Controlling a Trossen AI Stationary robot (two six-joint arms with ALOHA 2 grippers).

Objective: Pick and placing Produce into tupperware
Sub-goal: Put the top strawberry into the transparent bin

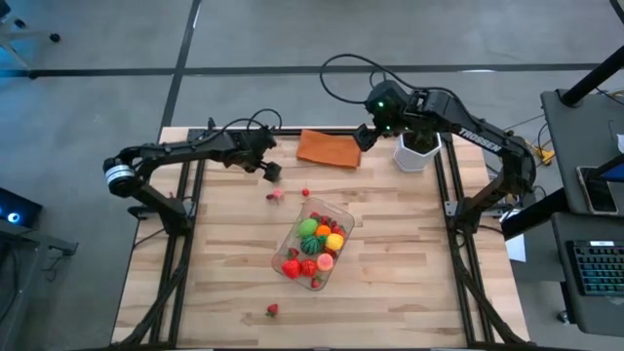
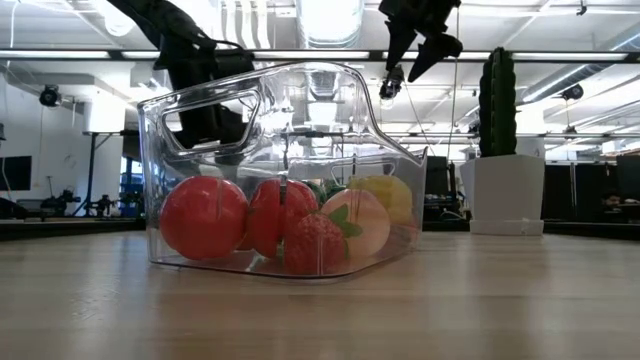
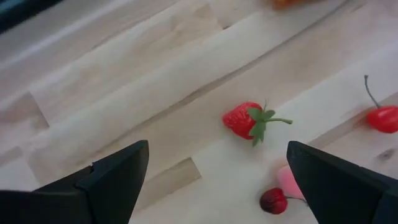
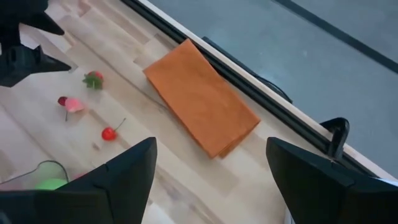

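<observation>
Left gripper [image 1: 270, 172] hovers with its jaws spread wide and nothing held, above the desk [image 1: 409, 292] just beside a loose strawberry [image 3: 244, 120], which lies between the two dark fingers in the left wrist view. Close to that berry lie a pink piece with a dark red end [image 3: 283, 190] and a cherry [image 3: 384, 117] with a long stem. Risk one: descending on this cluster, a finger may strike the neighbouring pieces and send them rolling, since all are small and rounded. Risk two: the strawberry's leafy cap gives an uneven hold, so a pinch off centre could squirt it out sideways. The tupperware [image 1: 292, 268] stands near the desk's middle, already heaped with produce [image 1: 317, 244]; a drop from height may bounce off the pile and over the low wall. Another strawberry [image 1: 272, 310] lies well apart toward the near edge. Right gripper [image 1: 367, 137], also open and empty, waits above the orange cloth [image 1: 328, 148] beside the white pot [image 1: 417, 156].
</observation>
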